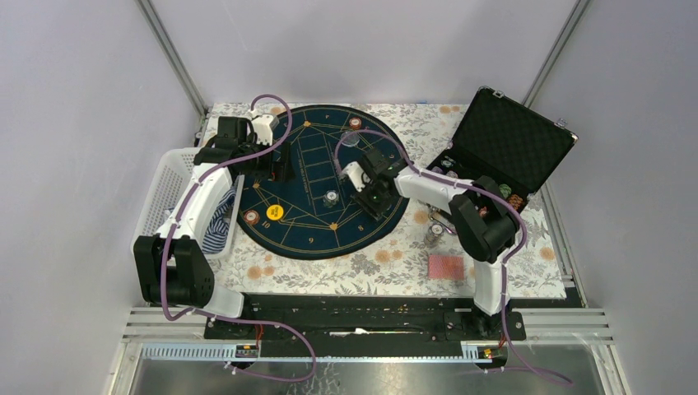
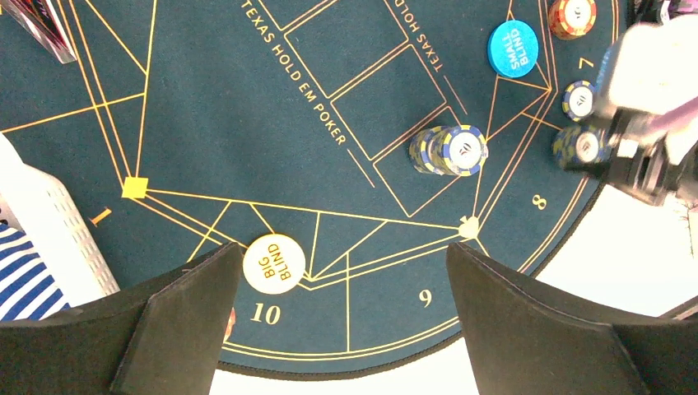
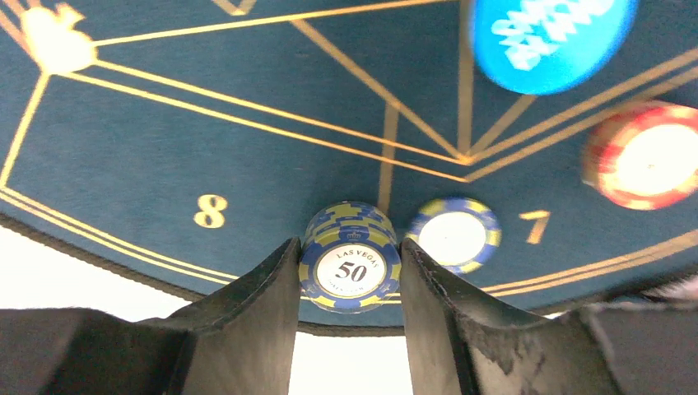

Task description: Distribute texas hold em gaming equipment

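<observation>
**A:** Why is the right gripper (image 3: 348,247) down at the edge of the mat (image 1: 313,224)?

**B:** It's pinching a stack of blue 50 chips (image 3: 350,271) between the mat's 8 and 7 marks, likely to give that seat its share. 1 loose chip (image 3: 454,234) lies just beside the stack.

**A:** And the left gripper (image 2: 342,255)?

**B:** Spread wide and holding nothing, above the mat's 10 mark, by the yellow big blind button (image 2: 274,263). Probably idle.

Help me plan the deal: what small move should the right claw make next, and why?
Probably ease open the right claw and release: it grips the blue-and-yellow chip stack from both sides, at the edge of the mat between the 8 and 7, beside a lone chip.
</observation>
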